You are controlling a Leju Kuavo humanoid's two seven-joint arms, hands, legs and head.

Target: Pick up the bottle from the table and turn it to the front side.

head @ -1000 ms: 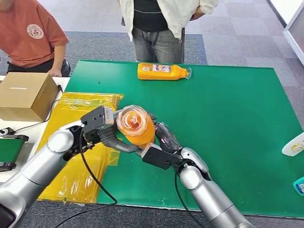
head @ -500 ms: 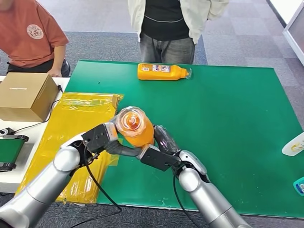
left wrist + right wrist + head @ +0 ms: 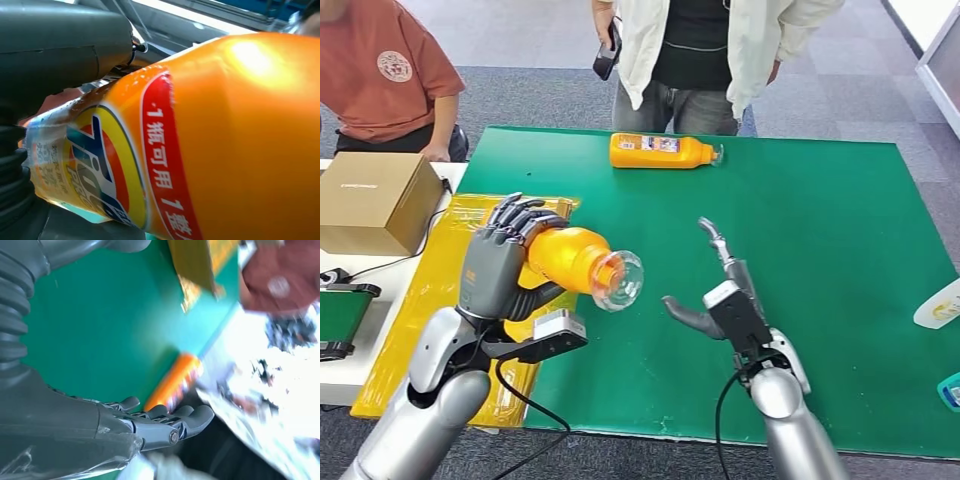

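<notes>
Head view bright & even; glare on bottle point(image 3: 241, 55); right wrist view blurred, background blown out.

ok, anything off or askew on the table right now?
Nothing spilled or damaged. The second orange bottle lies on its side at the far edge of the green mat. The held bottle is horizontal in the left hand, clear cap toward the open right hand. The yellow bags hang over the mat's edge.

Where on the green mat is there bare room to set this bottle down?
Bare green mat lies right of the right hand, below the lying bottle. It is crowded near the yellow bags, under the left hand holding the bottle.
</notes>
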